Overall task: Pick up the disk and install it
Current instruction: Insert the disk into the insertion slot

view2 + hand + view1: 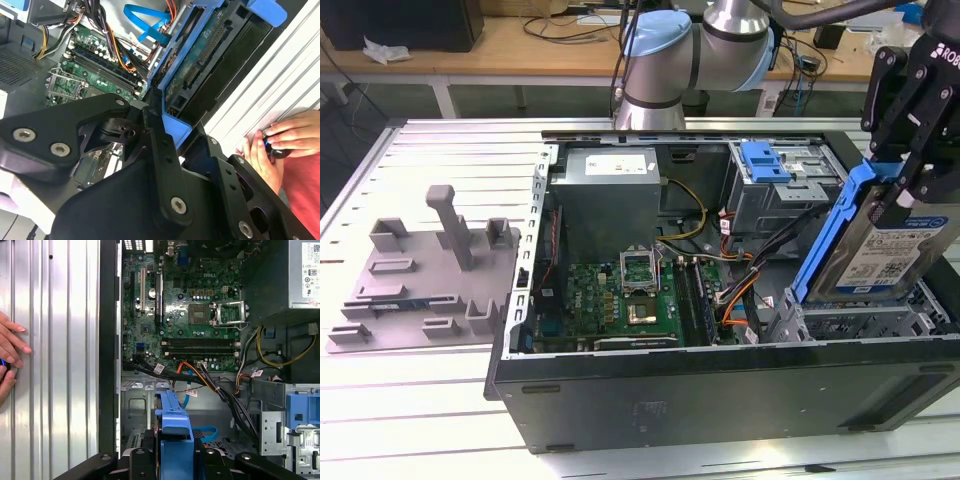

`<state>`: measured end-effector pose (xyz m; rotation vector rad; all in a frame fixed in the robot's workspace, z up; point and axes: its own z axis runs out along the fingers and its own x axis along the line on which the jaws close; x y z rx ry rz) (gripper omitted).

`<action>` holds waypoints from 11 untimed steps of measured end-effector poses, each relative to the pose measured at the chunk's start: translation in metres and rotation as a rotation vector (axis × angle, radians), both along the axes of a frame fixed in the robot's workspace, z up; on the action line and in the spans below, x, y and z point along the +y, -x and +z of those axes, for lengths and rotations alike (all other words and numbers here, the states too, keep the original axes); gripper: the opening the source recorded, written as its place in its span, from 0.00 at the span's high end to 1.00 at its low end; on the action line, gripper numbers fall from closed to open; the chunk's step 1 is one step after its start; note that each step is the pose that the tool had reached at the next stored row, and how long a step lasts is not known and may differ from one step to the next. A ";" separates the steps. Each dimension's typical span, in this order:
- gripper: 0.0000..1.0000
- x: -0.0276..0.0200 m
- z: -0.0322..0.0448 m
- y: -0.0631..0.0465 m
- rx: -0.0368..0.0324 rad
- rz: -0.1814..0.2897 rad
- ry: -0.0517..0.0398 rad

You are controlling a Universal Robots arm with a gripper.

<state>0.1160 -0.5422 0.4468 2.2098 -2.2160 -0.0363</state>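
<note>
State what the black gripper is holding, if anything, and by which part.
The black gripper holds the disk, a flat silver-metal hard drive in a blue plastic carrier frame, by its upper end.

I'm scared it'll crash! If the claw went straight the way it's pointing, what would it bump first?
Probably the grey metal drive bay in the computer case, just below the disk that the claw holds. Depth is unclear, so that's a best guess.
</note>
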 end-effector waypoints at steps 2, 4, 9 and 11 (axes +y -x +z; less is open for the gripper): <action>0.63 -0.0002 -0.0007 0.000 0.0000 0.002 -0.0001; 0.63 -0.0005 -0.0013 0.000 0.0001 0.004 -0.0002; 0.63 -0.0010 -0.0040 0.000 0.0000 0.008 -0.0001; 0.63 -0.0011 -0.0050 0.000 0.0001 0.009 -0.0001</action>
